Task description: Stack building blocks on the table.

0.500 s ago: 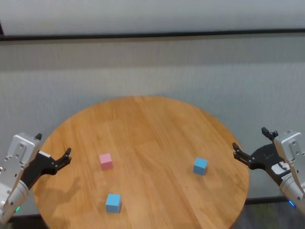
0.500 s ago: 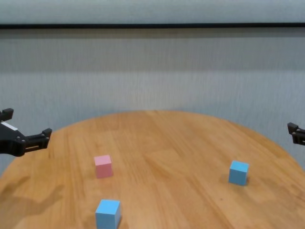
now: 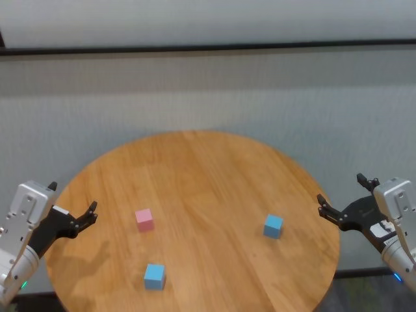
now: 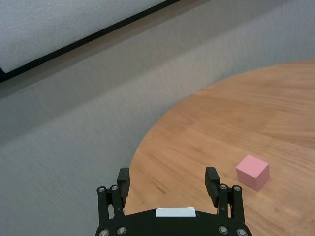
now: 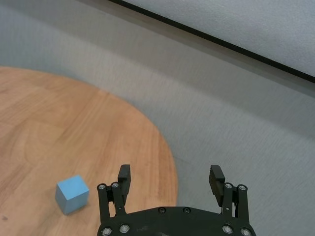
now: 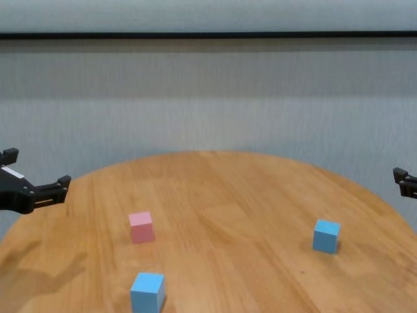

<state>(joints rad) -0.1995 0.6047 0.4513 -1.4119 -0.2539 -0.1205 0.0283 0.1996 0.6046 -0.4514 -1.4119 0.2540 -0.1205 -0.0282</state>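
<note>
While both arms hover at the tabletop (image 3: 195, 175) edges, left claw (image 3: 73, 207) and right claw (image 3: 339, 195) gape wide, empty; pink block (image 3: 144, 220) and two blue blocks (image 3: 154, 276) (image 3: 273, 226) sit well apart, unstacked.

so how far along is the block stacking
Nothing is stacked: the pink block, near blue block and right blue block sit apart on the table. Nothing is in hand; the left gripper and right gripper hover open at the edges. All stacking remains.

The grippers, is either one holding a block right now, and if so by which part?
Nothing is held. The left gripper and right gripper hang open at the table's edges, apart from all three blocks.
</note>
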